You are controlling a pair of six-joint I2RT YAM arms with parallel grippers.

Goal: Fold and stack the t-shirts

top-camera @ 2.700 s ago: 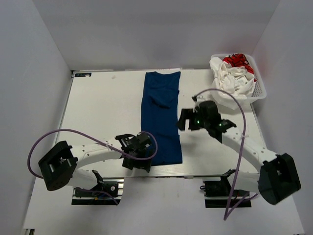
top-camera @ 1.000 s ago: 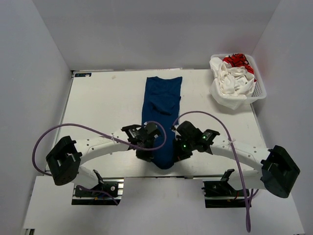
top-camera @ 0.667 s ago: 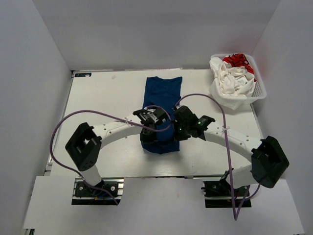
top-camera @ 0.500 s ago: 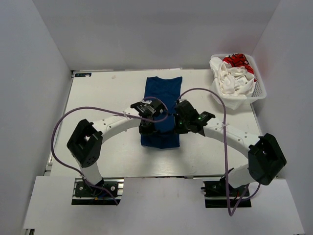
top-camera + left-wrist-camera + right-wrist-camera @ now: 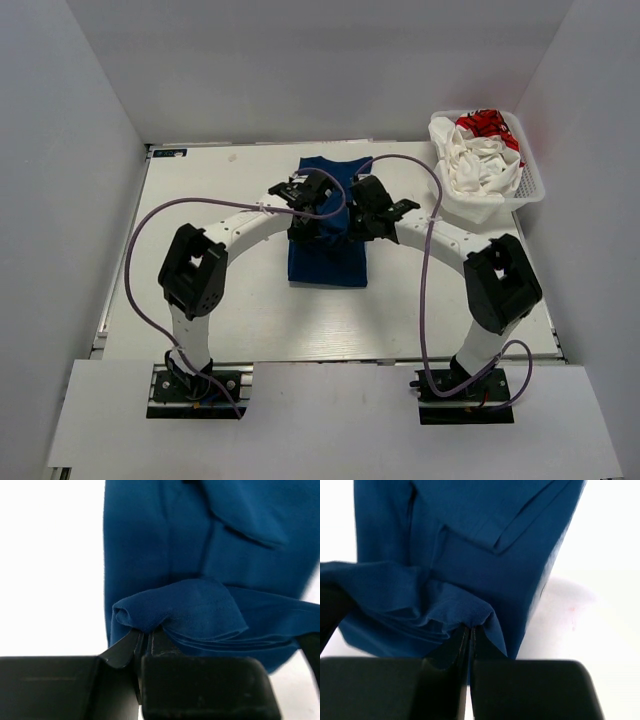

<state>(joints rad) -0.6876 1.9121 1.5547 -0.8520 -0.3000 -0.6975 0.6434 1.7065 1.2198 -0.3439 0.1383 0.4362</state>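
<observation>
– Top external view: where's the blue shirt (image 5: 328, 265)?
– Just above the middle of the frame, on the table (image 5: 200, 240). It lies as a narrow strip running up and down the picture, with both arms reaching in over its middle.
– Are both claws on it?
– Yes. In the left wrist view the left gripper (image 5: 145, 636) has its jaws almost together, pinching a bunched fold of blue cloth at the strip's left edge. That fold stands up off the flat layer beneath it.
– And the other one?
– In the right wrist view the right gripper (image 5: 470, 630) has its jaws pressed tight on a thin gathered edge at the strip's right side, also raised off the cloth below. From above, the two grippers sit side by side, close together.
– What about the white shirt (image 5: 478, 165)?
– Upper right of the frame, crumpled in the basket (image 5: 533, 170) beside a red cloth, with one part spilling over the near rim. It is well apart from the blue one.
</observation>
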